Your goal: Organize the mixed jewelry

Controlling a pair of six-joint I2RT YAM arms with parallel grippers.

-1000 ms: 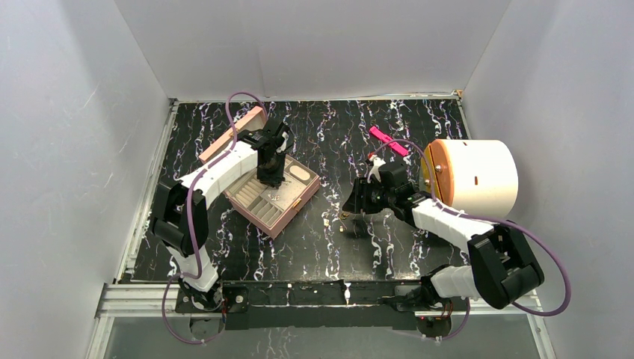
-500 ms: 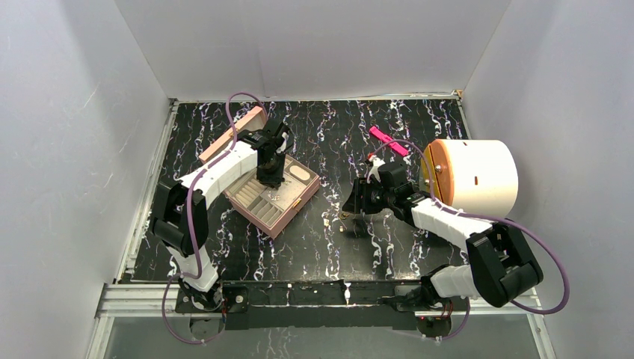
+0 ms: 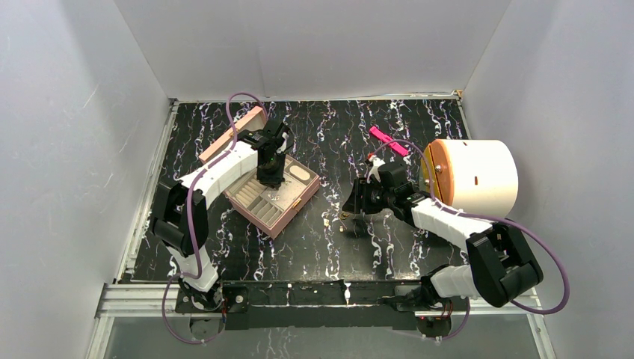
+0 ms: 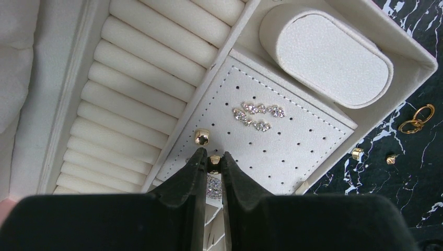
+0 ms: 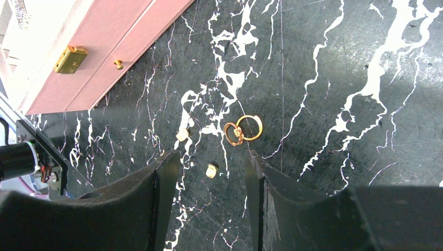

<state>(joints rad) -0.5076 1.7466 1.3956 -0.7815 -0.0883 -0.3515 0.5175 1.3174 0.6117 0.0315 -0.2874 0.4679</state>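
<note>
**Left hand nips a gold stud over the jewelry box; right hand half open above loose rings**

Black marble-look tabletop (image 3: 314, 250) with white veins forms the floor of a booth closed by plain white walls (image 3: 314, 45) at the back and both sides. Toward the left of it sits an open pink jewelry box (image 3: 278, 223) lined in cream. A white drum (image 3: 478, 178) with a wood-coloured face lies on its side at the right, and a bright pink bar (image 3: 389, 140) lies behind the right arm.

The left hand (image 4: 212, 163) points down into the box, fingers almost together, pinching a small gold stud (image 4: 214, 159) between the tips. It hangs over the near edge of the perforated earring panel (image 4: 292, 151), beside the ring rolls (image 4: 130, 99); whether the stud touches the panel I cannot tell. A second gold stud (image 4: 201, 137) sits on the panel just beyond the tips, and a cluster of crystal studs (image 4: 257, 115) lies further along. An oval cushion (image 4: 326, 57) fills the next compartment.

The right hand (image 5: 211, 157) is low over bare tabletop, fingers about half open, holding nothing. A pale stud (image 5: 211, 170) lies between the fingers, another pale stud (image 5: 182, 135) just past one tip, and two linked gold rings (image 5: 243, 128) a little beyond. The box's gold clasp (image 5: 70, 58) shows well apart from them.
</note>
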